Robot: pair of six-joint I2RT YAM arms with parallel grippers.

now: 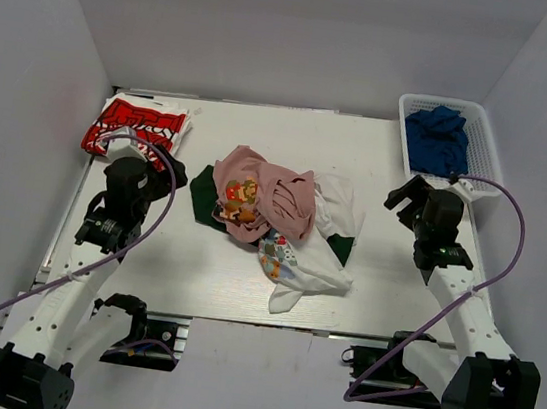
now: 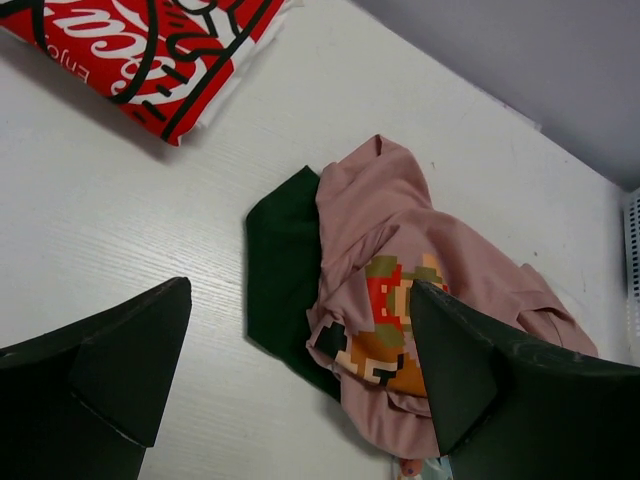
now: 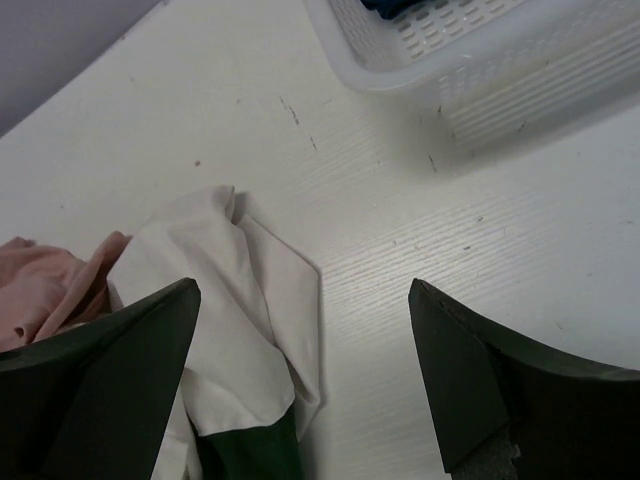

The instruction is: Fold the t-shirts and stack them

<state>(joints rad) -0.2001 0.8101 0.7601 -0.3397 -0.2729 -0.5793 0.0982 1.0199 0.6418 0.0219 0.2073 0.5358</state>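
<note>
A heap of t-shirts lies mid-table: a pink one with a pixel figure [image 1: 260, 195] on top, a dark green one [image 1: 204, 192] under it at the left, a white printed one [image 1: 296, 263] at the front right. A folded red-and-white tee [image 1: 134, 128] lies at the back left. A blue tee [image 1: 436, 137] sits in the basket. My left gripper [image 1: 128, 175] is open and empty, left of the heap; its view shows the pink [image 2: 400, 250], green [image 2: 283, 270] and red tees [image 2: 150, 55]. My right gripper [image 1: 417, 205] is open and empty, right of the heap, over bare tabletop.
A white plastic lattice basket [image 1: 487, 152] stands at the back right, also in the right wrist view [image 3: 480, 60]. Grey walls close in the table on three sides. Bare tabletop [image 1: 145, 258] lies at the front left.
</note>
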